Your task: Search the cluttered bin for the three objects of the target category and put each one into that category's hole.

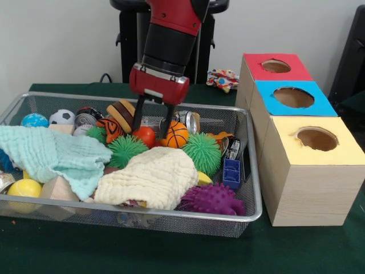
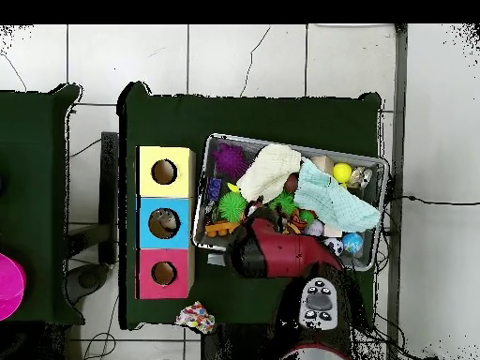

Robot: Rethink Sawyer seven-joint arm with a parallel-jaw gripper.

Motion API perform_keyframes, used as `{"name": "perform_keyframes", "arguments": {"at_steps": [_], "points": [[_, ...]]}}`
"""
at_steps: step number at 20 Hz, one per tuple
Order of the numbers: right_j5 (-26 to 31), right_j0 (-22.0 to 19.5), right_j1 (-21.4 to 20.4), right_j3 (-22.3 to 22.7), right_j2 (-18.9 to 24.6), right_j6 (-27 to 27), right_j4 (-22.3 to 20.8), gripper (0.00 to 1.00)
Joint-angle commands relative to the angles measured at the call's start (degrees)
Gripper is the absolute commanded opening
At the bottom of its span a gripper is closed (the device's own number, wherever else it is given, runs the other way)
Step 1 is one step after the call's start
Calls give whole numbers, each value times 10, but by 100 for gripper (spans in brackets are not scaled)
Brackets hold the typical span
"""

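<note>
Your gripper point(image 1: 153, 127) hangs spread over the wire bin's point(image 1: 254, 171) far middle, fingers by a red ball and an orange basketball. The blue-topped hole point(image 1: 293, 97) waits at 3 o'clock. Cloths point(image 1: 151, 177) may hide the bottles.

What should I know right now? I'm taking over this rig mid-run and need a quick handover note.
The gripper is open, lowered into the wire bin among the balls near its far side, holding nothing that I can see.
Blue hole: from overhead something pale shows inside; cannot tell what.
No bottles plainly visible; the mint cloth and cream cloth cover much of the bin.
Left: find the bottles, probably under the cloths, and drop each into the blue hole.
</note>
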Motion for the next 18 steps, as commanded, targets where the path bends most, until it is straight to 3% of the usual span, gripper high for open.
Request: {"name": "perform_keyframes", "arguments": {"at_steps": [1, 4, 9, 13, 18], "points": [[53, -66, -20, -74, 184, -89, -89, 100], [61, -82, -23, -92, 196, -95, -115, 100], [131, -121, -6, -132, 236, -108, -113, 100], [134, -99, -5, -153, 189, -81, -122, 100], [123, -53, 25, -160, 98, -2, -109, 100]]}}
